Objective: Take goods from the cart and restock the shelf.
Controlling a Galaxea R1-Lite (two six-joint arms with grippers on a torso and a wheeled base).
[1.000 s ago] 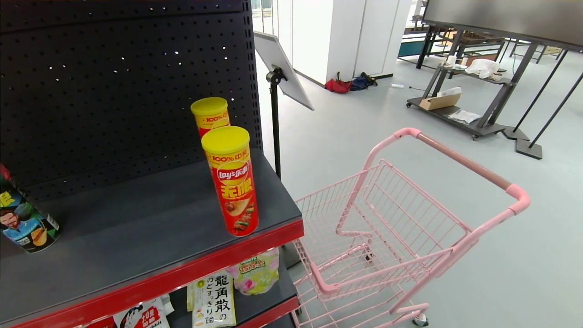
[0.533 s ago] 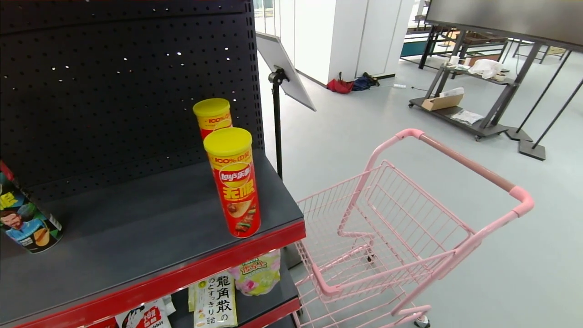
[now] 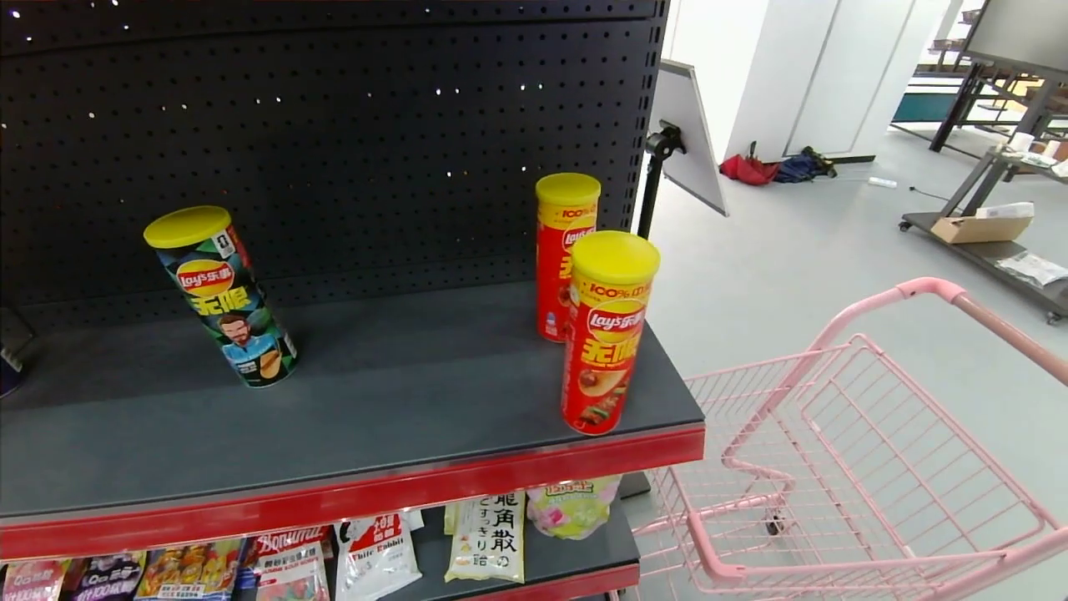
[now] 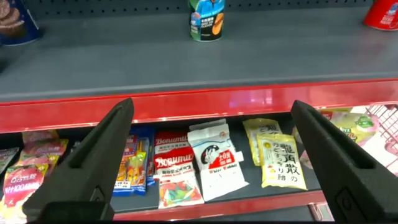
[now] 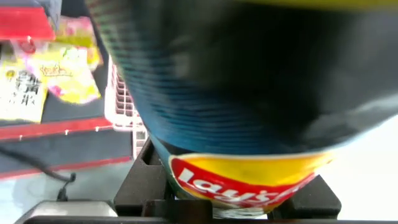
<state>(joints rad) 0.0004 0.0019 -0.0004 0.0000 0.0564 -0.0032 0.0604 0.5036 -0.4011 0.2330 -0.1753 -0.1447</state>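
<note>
On the dark shelf board (image 3: 375, 401) stand three chip cans with yellow lids: a red one (image 3: 609, 334) at the front right corner, a second red one (image 3: 561, 250) just behind it, and a dark one (image 3: 225, 296) to the left. The pink cart (image 3: 876, 467) stands to the right of the shelf, and its basket looks bare. My left gripper (image 4: 211, 106) is open, level with the shelf's red front edge (image 4: 199, 102), with the dark can (image 4: 206, 18) beyond it. My right gripper (image 5: 230, 199) is shut on a dark chip can (image 5: 236, 106) held close to the camera.
Several snack bags (image 3: 492, 534) lie on the lower shelf (image 4: 217, 162). A black pegboard (image 3: 334, 125) backs the shelf. A sign on a stand (image 3: 680, 133) is right of the shelf end. A metal rack (image 3: 984, 225) stands far right on open grey floor.
The head camera has swung left, so the whole picture shifted right. The dark can on the shelf is now fully in view. The shelf cans and cart have not moved.
</note>
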